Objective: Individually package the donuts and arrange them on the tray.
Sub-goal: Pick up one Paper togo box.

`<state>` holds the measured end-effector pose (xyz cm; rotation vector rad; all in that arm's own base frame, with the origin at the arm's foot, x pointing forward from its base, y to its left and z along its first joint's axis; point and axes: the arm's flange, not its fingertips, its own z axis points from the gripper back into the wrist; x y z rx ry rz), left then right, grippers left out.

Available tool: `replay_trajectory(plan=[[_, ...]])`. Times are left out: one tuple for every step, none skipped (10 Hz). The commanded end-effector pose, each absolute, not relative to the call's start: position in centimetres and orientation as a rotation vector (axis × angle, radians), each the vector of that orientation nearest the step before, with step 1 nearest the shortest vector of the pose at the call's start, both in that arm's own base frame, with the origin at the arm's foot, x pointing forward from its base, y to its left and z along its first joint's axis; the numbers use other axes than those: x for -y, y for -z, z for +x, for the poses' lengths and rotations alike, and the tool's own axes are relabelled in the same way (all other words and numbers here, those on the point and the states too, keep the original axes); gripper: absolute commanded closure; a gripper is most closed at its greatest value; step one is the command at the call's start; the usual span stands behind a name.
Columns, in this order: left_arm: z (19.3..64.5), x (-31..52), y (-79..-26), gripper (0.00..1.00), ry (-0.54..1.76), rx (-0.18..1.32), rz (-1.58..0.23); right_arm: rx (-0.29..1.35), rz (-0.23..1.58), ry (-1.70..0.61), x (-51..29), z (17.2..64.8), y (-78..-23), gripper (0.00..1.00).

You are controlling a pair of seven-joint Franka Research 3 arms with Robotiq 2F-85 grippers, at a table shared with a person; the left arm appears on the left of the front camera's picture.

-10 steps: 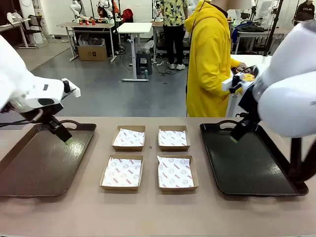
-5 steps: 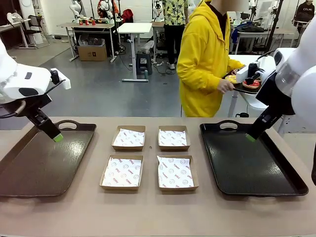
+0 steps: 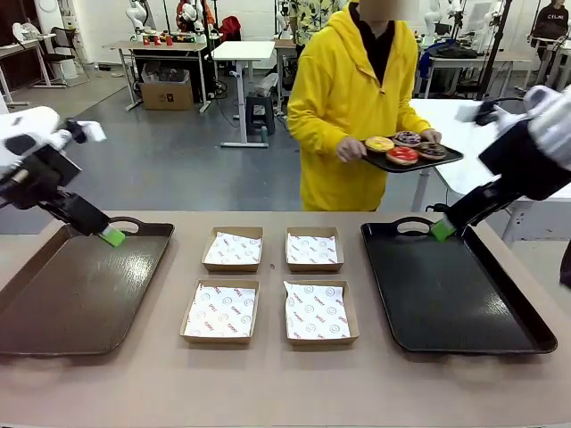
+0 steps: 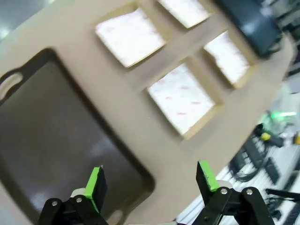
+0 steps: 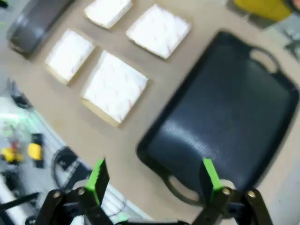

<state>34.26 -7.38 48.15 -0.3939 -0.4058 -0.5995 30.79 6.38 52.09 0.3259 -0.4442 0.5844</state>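
Several ring donuts (image 3: 406,147), among them a yellow and a red one, lie on a small dark tray (image 3: 446,160) held by a person in a yellow hoodie at the table's far side. A large black tray (image 3: 451,303) lies bare at the table's right and shows in the right wrist view (image 5: 234,117) too. My right gripper (image 3: 442,229) hangs open over its far edge, and its green pads (image 5: 99,175) stand wide apart. My left gripper (image 3: 111,236) hovers open above the far end of a brown tray (image 3: 76,299), its pads (image 4: 96,183) apart with nothing between.
Several shallow paper-lined cardboard boxes (image 3: 220,311) sit in a square between the two trays, seen also in the left wrist view (image 4: 180,98) and the right wrist view (image 5: 115,86). Bare tabletop (image 3: 285,383) runs along the near edge.
Both arms have pulled back and outward toward the table's sides. The person has turned to face the table, bringing the small tray of donuts into full view.
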Motion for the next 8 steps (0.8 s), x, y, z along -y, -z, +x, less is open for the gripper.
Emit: replay_trajectory(plan=[[34.7, 4.4, -47.4, 0.00, 0.391, 0.457, -0.956, 0.548, 0.989, -0.349, -2.0, 31.4, -49.6, 0.00], [35.2, 3.0, -46.7, 0.00, 0.324, 0.456, -1.091, 0.553, 1.100, -0.297, -0.5, 31.5, -48.6, 0.00], [35.1, 1.2, -45.8, 0.00, 0.252, 0.470, -1.202, 0.528, 1.233, -0.266, 1.0, 31.2, -47.8, 0.00], [34.8, -0.4, -45.3, 0.00, 0.205, 0.477, -1.256, 0.525, 1.298, -0.223, 2.6, 31.0, -47.2, 0.00], [34.1, -2.0, -45.0, 0.00, 0.172, 0.479, -1.274, 0.504, 1.336, -0.194, 4.0, 30.7, -46.9, 0.00], [33.3, -3.1, -44.8, 0.00, 0.154, 0.444, -1.240, 0.480, 1.322, -0.169, 5.1, 30.5, -46.5, 0.00], [32.5, -4.2, -44.7, 0.00, 0.131, 0.418, -1.198, 0.425, 1.302, -0.147, 5.9, 29.9, -46.4, 0.00], [31.8, -5.0, -44.8, 0.00, 0.110, 0.402, -1.164, 0.346, 1.260, -0.143, 6.7, 29.2, -46.4, 0.00]])
